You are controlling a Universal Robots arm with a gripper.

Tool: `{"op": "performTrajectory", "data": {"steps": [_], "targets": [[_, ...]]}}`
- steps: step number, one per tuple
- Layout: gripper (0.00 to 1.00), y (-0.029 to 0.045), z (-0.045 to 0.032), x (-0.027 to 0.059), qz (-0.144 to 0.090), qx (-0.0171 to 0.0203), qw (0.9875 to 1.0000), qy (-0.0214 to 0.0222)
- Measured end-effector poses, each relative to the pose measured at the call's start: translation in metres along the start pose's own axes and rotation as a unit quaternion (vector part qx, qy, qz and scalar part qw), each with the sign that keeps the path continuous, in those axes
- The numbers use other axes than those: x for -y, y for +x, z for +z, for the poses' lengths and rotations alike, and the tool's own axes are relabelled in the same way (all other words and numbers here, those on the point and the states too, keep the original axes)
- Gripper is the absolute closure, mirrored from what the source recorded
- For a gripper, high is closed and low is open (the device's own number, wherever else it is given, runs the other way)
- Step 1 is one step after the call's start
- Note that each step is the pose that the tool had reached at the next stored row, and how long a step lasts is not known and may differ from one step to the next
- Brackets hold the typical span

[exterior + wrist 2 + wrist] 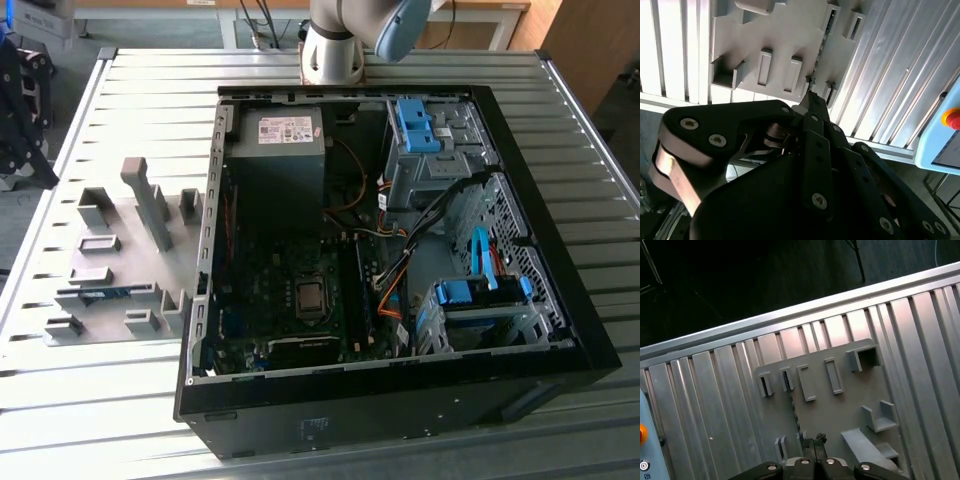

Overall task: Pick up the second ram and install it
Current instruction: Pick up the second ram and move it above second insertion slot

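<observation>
Second ram (103, 294): thin blue stick, on edge in grey holder (125, 262); gripper (813, 441), fingers closed and empty, hangs above one end

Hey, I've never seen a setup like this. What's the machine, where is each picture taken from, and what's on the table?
It's a robot arm. The exterior view comes from a camera off the arm: an open computer case lies on a slatted metal table, beside a gray tray with a thin blue ram slotted in. Both wrist views come from cameras on the arm, looking past its black gripper at that tray. The gripper lines up with the ram; I can't tell if it touches.
</observation>
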State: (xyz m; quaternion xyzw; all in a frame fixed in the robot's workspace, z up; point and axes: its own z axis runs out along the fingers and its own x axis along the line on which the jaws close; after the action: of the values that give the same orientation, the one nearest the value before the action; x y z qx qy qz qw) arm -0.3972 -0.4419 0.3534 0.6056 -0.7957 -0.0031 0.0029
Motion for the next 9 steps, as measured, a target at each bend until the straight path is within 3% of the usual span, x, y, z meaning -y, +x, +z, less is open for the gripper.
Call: {"op": "performTrajectory", "data": {"steps": [4,9], "targets": [[0.9,0.0,0.0022,-0.0002,-0.036,-0.0002,0.9993,0.0001],[0.89,0.0005,0.0047,-0.0015,-0.052,-0.0004,0.9987,0.0001]]}}
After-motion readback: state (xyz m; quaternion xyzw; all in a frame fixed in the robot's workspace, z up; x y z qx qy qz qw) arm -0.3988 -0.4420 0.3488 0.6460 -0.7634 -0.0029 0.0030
